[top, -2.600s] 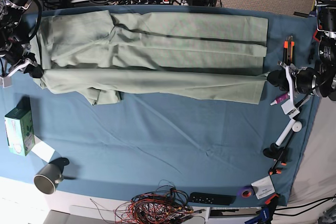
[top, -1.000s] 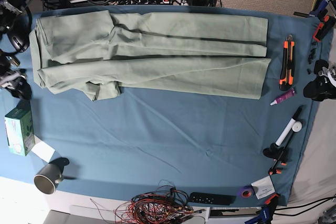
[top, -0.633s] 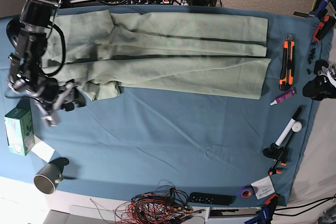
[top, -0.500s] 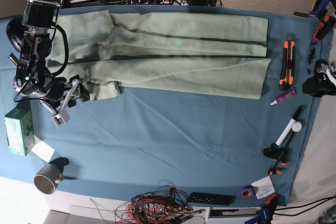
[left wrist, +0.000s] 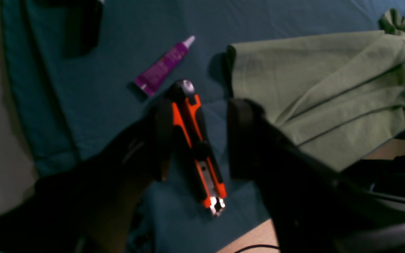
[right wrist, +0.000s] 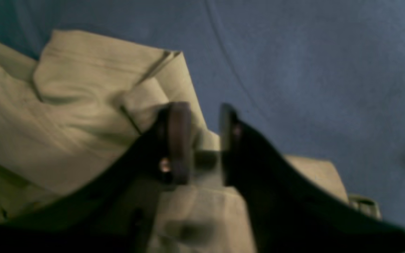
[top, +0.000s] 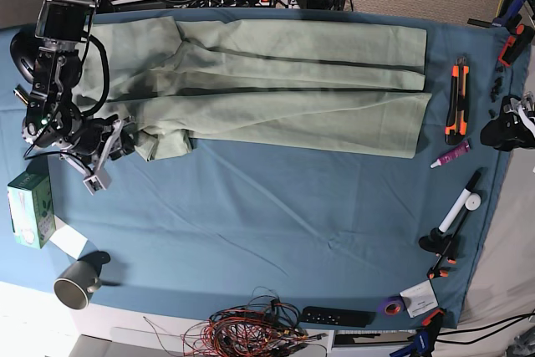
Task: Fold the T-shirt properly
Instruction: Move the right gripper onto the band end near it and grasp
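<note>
The right gripper (right wrist: 204, 140) is closing, jaws now above the T-shirt (top: 276, 89) sleeve; the left gripper (left wrist: 197, 137) hangs released.

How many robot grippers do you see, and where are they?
2. The right gripper is at the T-shirt's corner, on the picture's left side. The left gripper hovers open over the orange knife, beside the table's other edge.
</note>
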